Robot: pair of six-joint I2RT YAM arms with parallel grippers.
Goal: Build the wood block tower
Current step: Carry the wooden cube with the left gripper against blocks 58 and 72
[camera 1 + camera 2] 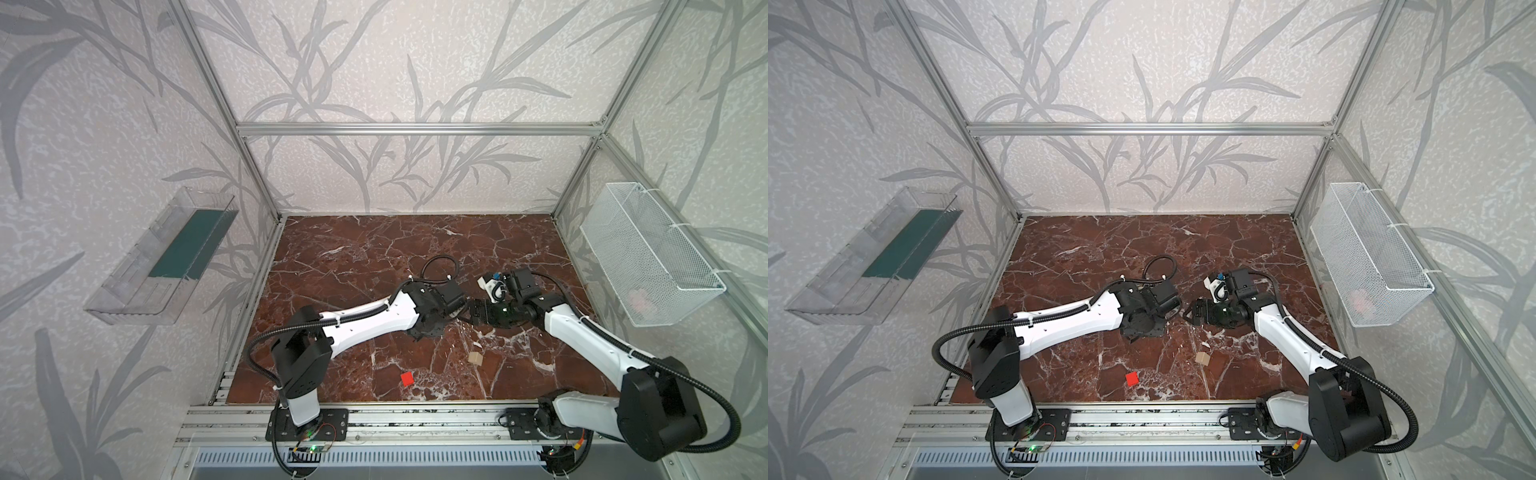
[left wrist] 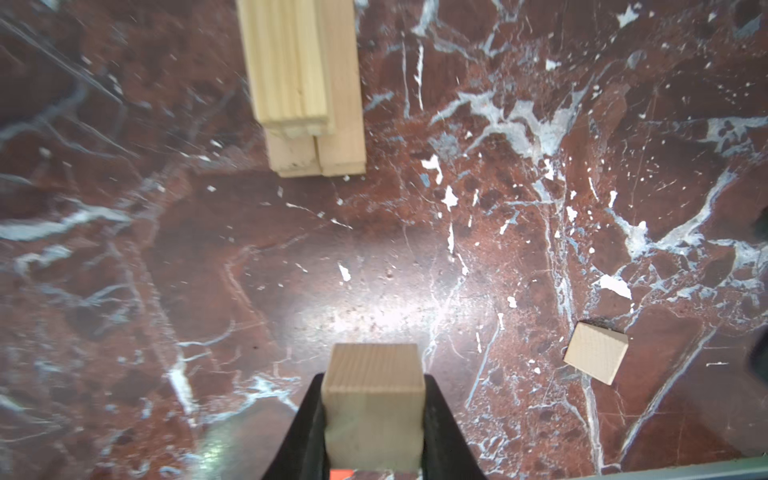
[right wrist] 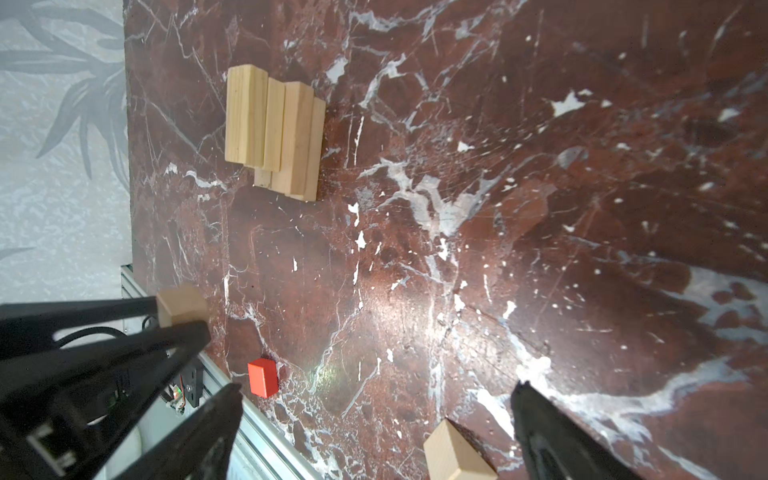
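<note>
- The left gripper (image 2: pixel 374 419) is clenched on 1 pale cube (image 2: pixel 374 374), well apart from the tower (image 2: pixel 307 83).
- The tower (image 3: pixel 274 133) is a low stack of pale bars lying in layers on the marble table (image 3: pixel 540 124), their ends not flush.
- The right gripper (image 3: pixel 376 388) hangs released, its jaws wide and holding nothing.
- In both top views 1 loose cube (image 1: pixel 476 359) lies near the table's front.
- The red cube (image 1: pixel 1132 378) lies to its left, nearer the front edge.

The tower (image 3: pixel 274 133) is a low stack of pale wooden bars, its layers slightly offset. A pale cube (image 2: pixel 374 415) is clamped in the left gripper (image 2: pixel 374 386). A second pale cube (image 2: pixel 596 353) and the red cube (image 3: pixel 262 377) lie apart on the surface (image 1: pixel 374 257).
</note>
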